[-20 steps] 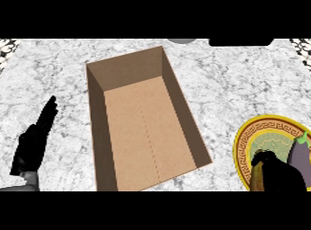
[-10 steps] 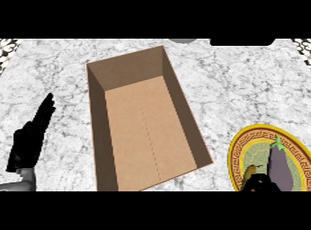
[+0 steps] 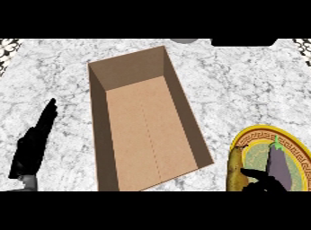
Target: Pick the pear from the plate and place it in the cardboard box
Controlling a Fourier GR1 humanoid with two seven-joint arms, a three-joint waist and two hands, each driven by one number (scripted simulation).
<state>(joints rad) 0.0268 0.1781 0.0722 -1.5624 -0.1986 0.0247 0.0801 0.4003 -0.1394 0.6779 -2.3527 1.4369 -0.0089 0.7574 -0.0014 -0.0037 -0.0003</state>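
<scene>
Lifting step: right of the cardboard box (image 3: 148, 134), the right hand (image 3: 256, 180) lifts the pear (image 3: 276, 162) off the plate (image 3: 308, 161), fingers unclear. Left hand (image 3: 32, 146) rests flat. Next: carry the pear to the box.

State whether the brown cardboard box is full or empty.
Empty. The brown cardboard box is open-topped and its bare floor shows; nothing lies inside.

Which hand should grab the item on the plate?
Right. The right hand is already at the plate, holding the yellow pear. The left hand rests open to the left of the cardboard box.
</scene>
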